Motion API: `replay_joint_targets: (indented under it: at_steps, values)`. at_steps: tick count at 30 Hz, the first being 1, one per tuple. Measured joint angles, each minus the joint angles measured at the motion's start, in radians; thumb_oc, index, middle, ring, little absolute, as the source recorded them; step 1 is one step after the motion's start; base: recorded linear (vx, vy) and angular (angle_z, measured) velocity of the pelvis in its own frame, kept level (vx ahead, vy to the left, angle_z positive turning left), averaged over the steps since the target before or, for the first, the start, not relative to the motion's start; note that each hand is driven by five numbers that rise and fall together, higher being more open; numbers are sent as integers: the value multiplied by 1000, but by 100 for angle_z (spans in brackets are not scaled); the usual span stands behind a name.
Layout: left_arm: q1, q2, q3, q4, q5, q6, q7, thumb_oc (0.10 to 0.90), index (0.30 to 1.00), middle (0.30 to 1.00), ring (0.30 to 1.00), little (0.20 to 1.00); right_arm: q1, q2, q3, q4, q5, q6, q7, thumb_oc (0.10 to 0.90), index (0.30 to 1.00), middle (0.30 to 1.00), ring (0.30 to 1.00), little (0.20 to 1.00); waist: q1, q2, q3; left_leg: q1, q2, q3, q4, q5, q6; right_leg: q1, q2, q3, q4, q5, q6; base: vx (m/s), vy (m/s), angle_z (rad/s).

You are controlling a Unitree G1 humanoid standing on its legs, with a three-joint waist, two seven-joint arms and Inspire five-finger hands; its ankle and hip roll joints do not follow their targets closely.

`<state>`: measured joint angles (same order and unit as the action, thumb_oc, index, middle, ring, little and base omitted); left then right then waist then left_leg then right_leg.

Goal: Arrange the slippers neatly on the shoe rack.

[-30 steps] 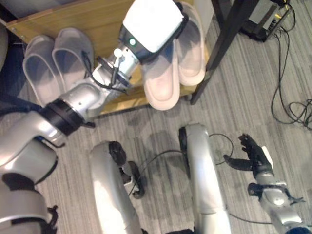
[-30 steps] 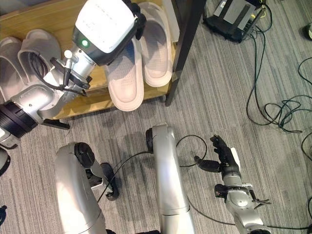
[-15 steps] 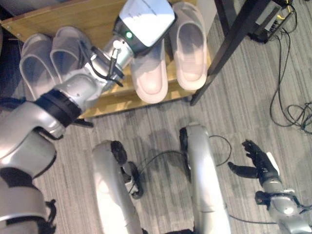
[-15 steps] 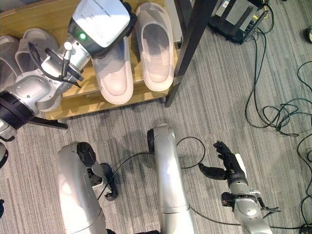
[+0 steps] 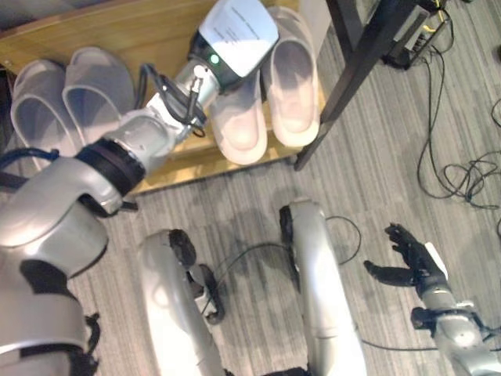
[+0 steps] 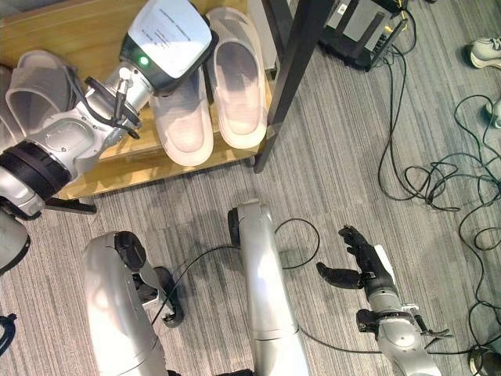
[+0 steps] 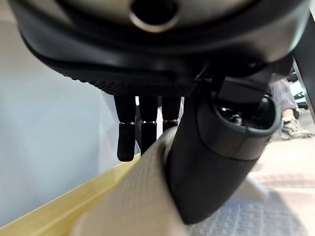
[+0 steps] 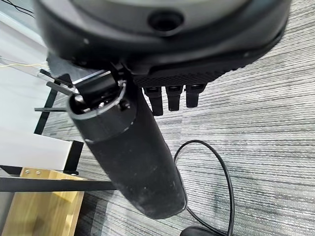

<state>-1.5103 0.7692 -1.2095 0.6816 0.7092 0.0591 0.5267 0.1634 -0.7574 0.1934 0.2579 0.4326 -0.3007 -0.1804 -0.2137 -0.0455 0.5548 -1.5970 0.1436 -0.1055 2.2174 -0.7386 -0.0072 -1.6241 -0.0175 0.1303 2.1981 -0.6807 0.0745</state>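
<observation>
A pair of beige slippers lies on the wooden shoe rack (image 5: 117,31). The right slipper (image 5: 291,86) lies flat, and the left slipper (image 5: 239,129) lies beside it with its heel just over the rack's front edge. My left hand (image 7: 216,162) is over that left slipper's toe end. Its thumb and fingers (image 7: 126,140) pinch the slipper's beige upper (image 7: 142,196) between them. A grey pair (image 5: 98,90) sits at the rack's left end. My right hand (image 5: 411,262) hangs open above the carpet at the lower right, holding nothing.
A black table leg (image 5: 356,70) stands just right of the rack. Loose cables (image 5: 462,168) lie on the grey carpet to the right. A black device (image 6: 360,31) sits at the back right. A person's shoe (image 6: 485,51) is at the far right edge.
My left hand has lowered the left beige slipper a little and shifted it slightly, still holding it next to its mate. My right hand stays open.
</observation>
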Motion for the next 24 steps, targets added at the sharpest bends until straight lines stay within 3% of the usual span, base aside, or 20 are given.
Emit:
replay_joint_targets:
  at_steps: [6,13,24]
  values:
    - [-2,-40,35,37,-41,5,-4,800,900,900,900,900,12,-6,2,3,0,2,9,800,900,900,900,900,-5,8,-5,0,-4,3,4,-1,2,5,-3,6,5,-3,4,-2,0,1]
    - [-3,-38,35,42,-78,6,-32,800,900,900,900,900,15,-11,23,3,-3,3,10,800,900,900,900,900,-4,-10,-1,8,-8,7,16,-2,3,6,-13,14,31,-13,2,-16,-35,4]
    - [-6,-40,35,63,-115,6,-61,800,900,900,900,900,12,-11,74,20,-39,31,19,800,900,900,900,900,-4,-16,0,12,-23,7,37,-3,1,10,-21,19,63,-25,2,-20,-20,3]
